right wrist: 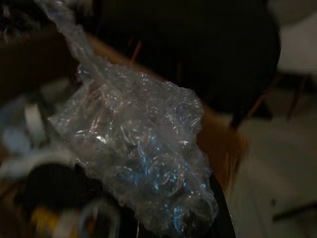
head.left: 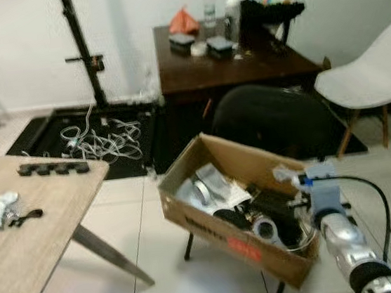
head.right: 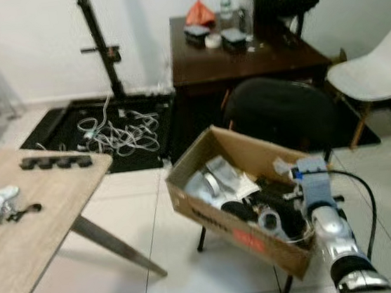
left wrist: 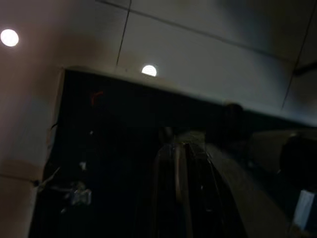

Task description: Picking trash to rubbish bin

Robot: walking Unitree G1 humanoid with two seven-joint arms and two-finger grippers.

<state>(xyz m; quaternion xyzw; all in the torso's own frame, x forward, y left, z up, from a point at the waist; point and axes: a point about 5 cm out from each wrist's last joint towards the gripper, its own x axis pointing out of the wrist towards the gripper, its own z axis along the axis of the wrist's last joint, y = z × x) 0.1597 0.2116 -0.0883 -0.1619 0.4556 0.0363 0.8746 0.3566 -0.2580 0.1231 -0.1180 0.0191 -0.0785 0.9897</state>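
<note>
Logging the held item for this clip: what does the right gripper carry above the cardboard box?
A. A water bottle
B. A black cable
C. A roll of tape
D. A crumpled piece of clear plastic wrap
D: the right gripper is shut on crumpled clear plastic wrap, held above the cardboard box of trash.

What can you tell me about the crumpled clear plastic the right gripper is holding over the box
The clear plastic looks like crumpled bubble wrap: thin, transparent and glossy, catching bluish glints. It is bunched into a loose wad with one twisted tail trailing off. The right gripper is shut on it, pinching its lower end. It hangs over the right side of the open cardboard box, above the trash already inside; whether it touches that trash cannot be told.
</note>
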